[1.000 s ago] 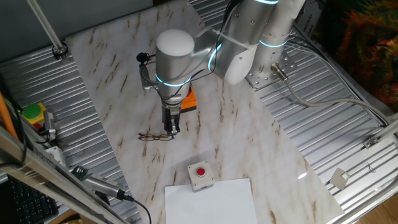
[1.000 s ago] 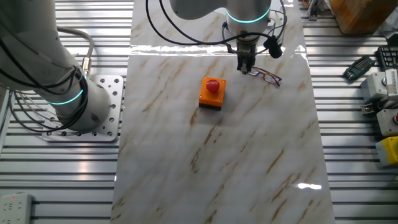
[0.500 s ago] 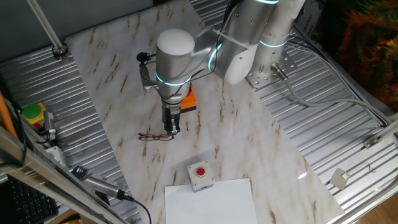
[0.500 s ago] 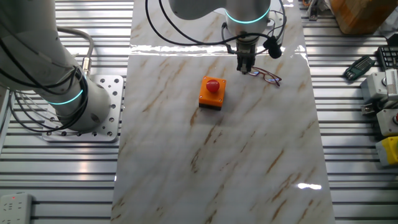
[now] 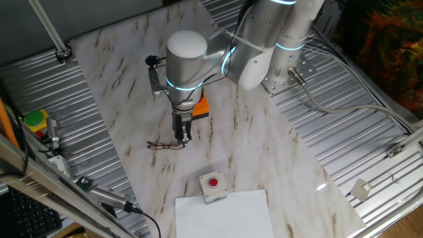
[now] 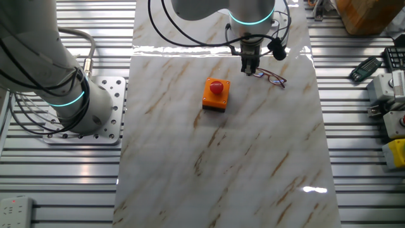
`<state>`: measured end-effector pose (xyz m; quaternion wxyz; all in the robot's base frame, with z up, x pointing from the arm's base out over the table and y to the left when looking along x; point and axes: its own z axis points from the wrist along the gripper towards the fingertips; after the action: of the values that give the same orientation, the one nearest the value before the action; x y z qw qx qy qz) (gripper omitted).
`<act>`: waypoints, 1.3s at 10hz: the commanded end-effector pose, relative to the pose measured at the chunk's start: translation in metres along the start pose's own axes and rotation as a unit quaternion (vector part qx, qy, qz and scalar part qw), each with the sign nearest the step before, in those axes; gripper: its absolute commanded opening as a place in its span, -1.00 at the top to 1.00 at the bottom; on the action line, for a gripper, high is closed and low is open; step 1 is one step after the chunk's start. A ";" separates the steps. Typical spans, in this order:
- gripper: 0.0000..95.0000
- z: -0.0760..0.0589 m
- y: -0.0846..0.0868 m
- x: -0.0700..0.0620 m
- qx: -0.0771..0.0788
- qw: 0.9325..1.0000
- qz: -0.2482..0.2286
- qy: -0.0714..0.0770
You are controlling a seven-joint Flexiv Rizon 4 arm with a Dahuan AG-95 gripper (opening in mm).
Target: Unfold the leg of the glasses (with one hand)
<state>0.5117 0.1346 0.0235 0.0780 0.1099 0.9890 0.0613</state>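
One pair, glasses (image 5: pixel 166 145): flat on the marble table (image 5: pixel 119 79), near its middle, beside the orange button box (image 6: pixel 216 94)
Long axis: runs away from the gripper toward the table's edge; frame end nearest the box lies under the fingertips
Gripper (image 5: pixel 182 138): pointing straight down at that end, touching or just above; jaws look narrow, grasp cannot be told
Leg: too thin to tell folded or open
Coming move, my guess: swing the leg outward
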 end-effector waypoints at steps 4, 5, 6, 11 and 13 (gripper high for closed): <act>0.60 0.001 0.000 0.000 -0.002 1.000 -0.001 -0.001; 0.60 0.001 0.000 0.000 -0.003 1.000 -0.001 -0.001; 0.60 0.001 0.000 0.000 -0.003 1.000 -0.001 -0.001; 1.00 0.003 0.000 0.000 -0.005 1.000 -0.003 -0.003; 1.00 0.003 0.000 0.000 -0.005 1.000 -0.002 -0.003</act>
<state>0.5125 0.1347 0.0201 0.0829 0.1074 0.9886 0.0651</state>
